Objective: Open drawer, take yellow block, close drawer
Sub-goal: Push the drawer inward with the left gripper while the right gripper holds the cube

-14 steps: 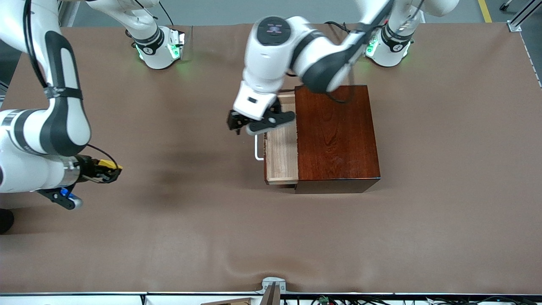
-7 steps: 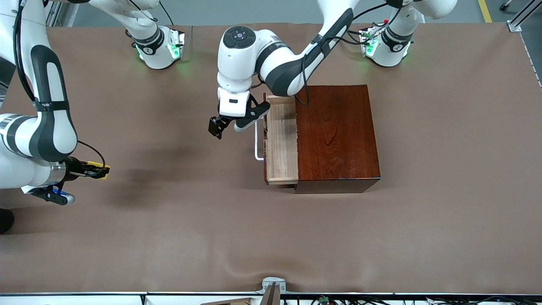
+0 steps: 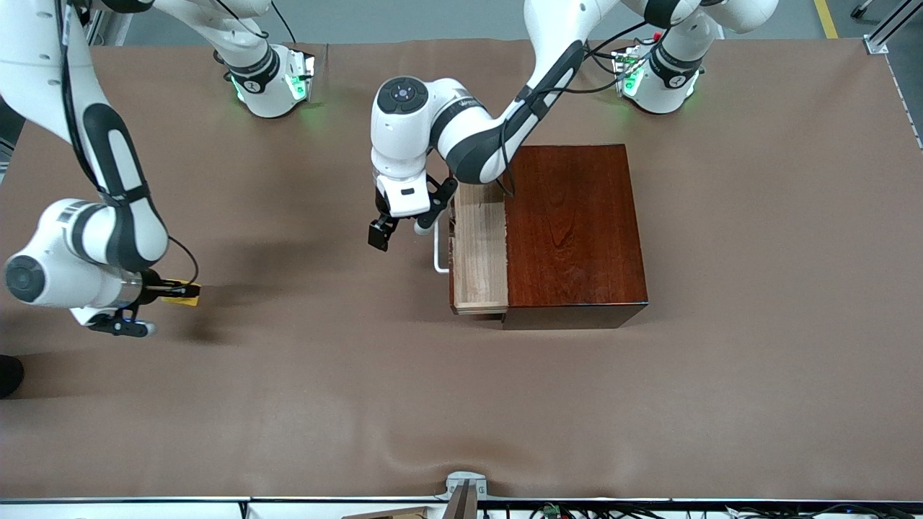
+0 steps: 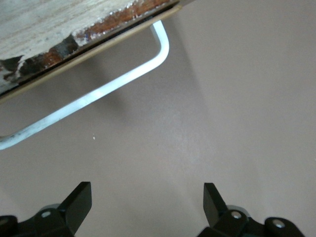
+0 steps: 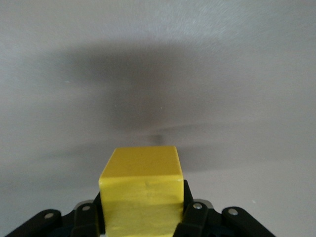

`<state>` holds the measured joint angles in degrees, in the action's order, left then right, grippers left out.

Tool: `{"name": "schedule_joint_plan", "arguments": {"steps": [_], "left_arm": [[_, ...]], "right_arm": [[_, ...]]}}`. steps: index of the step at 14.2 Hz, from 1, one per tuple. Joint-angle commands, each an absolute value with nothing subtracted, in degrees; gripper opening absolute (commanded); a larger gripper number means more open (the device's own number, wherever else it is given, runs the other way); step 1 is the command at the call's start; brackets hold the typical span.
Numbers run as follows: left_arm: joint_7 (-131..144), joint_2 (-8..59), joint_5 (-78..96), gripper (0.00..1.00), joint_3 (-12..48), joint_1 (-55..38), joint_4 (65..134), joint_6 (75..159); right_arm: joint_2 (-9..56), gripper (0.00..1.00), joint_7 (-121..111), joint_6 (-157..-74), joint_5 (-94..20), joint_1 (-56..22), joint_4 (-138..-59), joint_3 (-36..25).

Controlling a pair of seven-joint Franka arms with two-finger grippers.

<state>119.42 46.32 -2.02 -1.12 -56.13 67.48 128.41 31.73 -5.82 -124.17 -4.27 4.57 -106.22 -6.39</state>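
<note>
**Ana:** Brown matting is covering the whole counter [image 3: 649, 404], and the glossy reddish-brown wooden box [image 3: 573, 231] is sitting toward the left arm's end of it. What are you seeing of the drawer?

**Ben:** That shallow light-wood drawer [image 3: 479, 252] is standing pulled out of the box, with its white U-shaped bar handle [image 3: 437, 252] facing the right arm's end. The tray is looking bare. The small bright yellow cube [image 3: 180, 296] is well apart from it, pinched in the right tool [image 3: 177, 292] over the counter at the right arm's end.

**Ana:** So the right tool is clamping the block. And the left tool [image 3: 395, 229]?

**Ben:** It is hanging just beside the handle with its fingers [image 4: 79, 202] spread wide, gripping nothing.

**Ana:** Then I am judging that closing is the step in hand. How should it go?

**Ben:** I am thinking the left tool should meet the handle or the drawer front squarely, near the middle of the bar, and push straight along the slide, so the tray is not skewing and the box is not sliding on the matting.

**Ana:** Anything we are missing?

**Ben:** The arm is covering the drawer's end farthest from the front camera. The left wrist view is cutting off one end of the handle, and the right wrist view is hiding the fingers under the cube.
</note>
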Motion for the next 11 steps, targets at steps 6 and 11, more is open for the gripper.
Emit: {"name": "schedule_joint_plan", "arguments": {"steps": [6, 11], "left_arm": [[120.94, 48.69, -3.69, 1.0, -4.04, -57.75, 66.09, 126.83], [120.5, 48.69, -3.78, 1.0, -4.66, -57.57, 66.27, 124.1]], "right_arm": [[34.72, 0.08, -7.03, -128.5, -3.34, 5.63, -106.35, -5.27], [34.45, 1.0, -7.03, -128.23, -3.34, 5.54, -105.3, -5.27]]}}
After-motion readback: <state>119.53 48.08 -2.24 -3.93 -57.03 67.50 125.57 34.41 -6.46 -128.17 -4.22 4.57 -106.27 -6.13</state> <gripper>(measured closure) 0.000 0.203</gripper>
